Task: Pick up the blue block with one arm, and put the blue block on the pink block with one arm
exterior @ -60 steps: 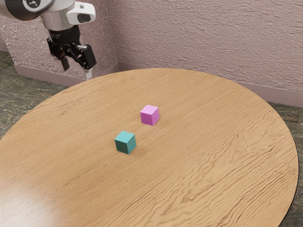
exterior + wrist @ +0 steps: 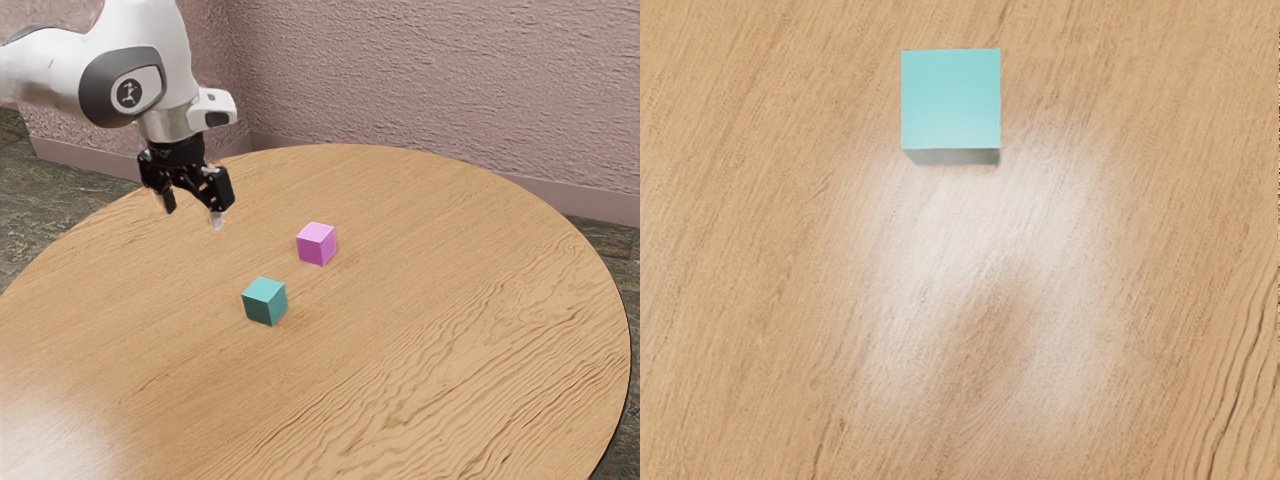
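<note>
Toward the exterior view's left, above the round wooden table, my pincer hangs in the air, pointing down. It is released: its two black fingers stand spread apart with nothing between them and nothing touching them. The white arm comes in from the upper left corner of that view.

The blue block sits flat on the table, roughly at its middle, resting on one face with a corner turned toward the camera. The pink block also sits on the table, near the blue one but clearly apart from it, farther back and toward the exterior view's right. Neither block is stacked on the other. The pincer is apart from both blocks, off to the exterior view's left of the pink one and farther back than the blue one.

From the wrist view I look straight down on the blue block: I see its square top face and a thin shadowed strip of one side. Beside it a pale sheen spreads across the wood grain of the table.

Behind the table a rough pinkish wall meets a dark stone floor.
</note>
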Controlling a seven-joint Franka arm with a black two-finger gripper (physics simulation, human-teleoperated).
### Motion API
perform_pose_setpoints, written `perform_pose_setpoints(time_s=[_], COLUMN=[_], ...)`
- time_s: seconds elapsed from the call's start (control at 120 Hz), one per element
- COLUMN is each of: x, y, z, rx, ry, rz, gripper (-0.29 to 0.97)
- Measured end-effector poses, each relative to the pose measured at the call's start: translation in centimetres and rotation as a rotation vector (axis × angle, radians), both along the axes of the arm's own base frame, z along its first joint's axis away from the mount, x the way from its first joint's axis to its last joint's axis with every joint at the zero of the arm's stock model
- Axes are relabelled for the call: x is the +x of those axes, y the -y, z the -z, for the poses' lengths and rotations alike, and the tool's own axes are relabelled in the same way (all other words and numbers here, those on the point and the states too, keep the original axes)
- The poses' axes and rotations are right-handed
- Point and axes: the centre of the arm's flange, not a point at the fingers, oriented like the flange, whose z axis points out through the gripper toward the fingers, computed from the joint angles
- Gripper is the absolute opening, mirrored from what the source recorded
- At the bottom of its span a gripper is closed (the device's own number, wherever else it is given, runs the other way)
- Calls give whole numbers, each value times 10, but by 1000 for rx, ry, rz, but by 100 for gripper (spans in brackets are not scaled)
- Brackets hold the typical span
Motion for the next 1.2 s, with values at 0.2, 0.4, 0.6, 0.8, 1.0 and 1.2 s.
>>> perform_pose_setpoints(time_s=[0.2, 0.4, 0.6, 0.8, 1.0, 1.2], x=[11, 34, 63, 76, 91, 108], y=[3, 1, -18, -21, -22, -32], z=[91, 141, 161, 181, 203, 218], rx=[-76, -105, -106, -104, -110, -110], ry=[-12, 14, 54, 53, 41, 41], rz=[-78, -120, -104, -45, -7, 19], gripper=[68, 68, 68, 68, 68, 68])
